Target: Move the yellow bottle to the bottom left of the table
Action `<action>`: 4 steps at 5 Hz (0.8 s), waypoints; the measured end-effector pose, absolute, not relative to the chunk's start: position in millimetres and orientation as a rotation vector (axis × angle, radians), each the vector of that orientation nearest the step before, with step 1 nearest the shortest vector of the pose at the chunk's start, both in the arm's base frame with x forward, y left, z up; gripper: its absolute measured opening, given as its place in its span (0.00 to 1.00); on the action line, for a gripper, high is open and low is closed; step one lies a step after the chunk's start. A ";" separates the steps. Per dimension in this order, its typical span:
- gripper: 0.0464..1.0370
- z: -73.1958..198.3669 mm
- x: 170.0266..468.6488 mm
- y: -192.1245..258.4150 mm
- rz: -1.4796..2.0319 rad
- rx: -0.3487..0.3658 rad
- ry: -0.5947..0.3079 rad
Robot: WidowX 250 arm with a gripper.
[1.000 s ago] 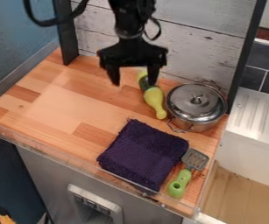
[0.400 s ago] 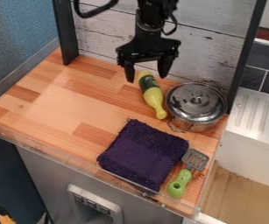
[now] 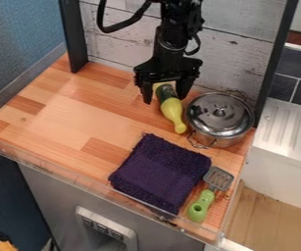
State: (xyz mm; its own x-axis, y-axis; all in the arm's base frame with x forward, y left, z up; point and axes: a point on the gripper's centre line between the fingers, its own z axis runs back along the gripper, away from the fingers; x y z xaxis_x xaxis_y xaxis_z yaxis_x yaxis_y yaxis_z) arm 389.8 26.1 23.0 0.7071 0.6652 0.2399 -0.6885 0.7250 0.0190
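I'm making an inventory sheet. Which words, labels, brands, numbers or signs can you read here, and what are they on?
No text here can be read.
Yellow bottle: dark band; any print is too small to read.
Button panel below the tabletop: any markings are too small too.

The pot [image 3: 219,119] is looking like shiny, smooth metal. The towel [image 3: 161,172] is looking like fuzzy, bumpy cloth with no shine. The table top [image 3: 74,116] is looking like smooth wood. The back wall [image 3: 235,54] is showing rough, painted-looking wood boards. The yellow bottle [image 3: 172,109] and the spatula's green handle [image 3: 201,205] are looking like smooth plastic.
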 end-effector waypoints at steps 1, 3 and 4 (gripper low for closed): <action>0.96 8.0 391.3 29.5 0.784 0.075 -0.206; 0.65 -4.4 397.9 28.0 0.786 0.052 -0.216; 0.63 -4.7 395.6 27.8 0.790 0.052 -0.211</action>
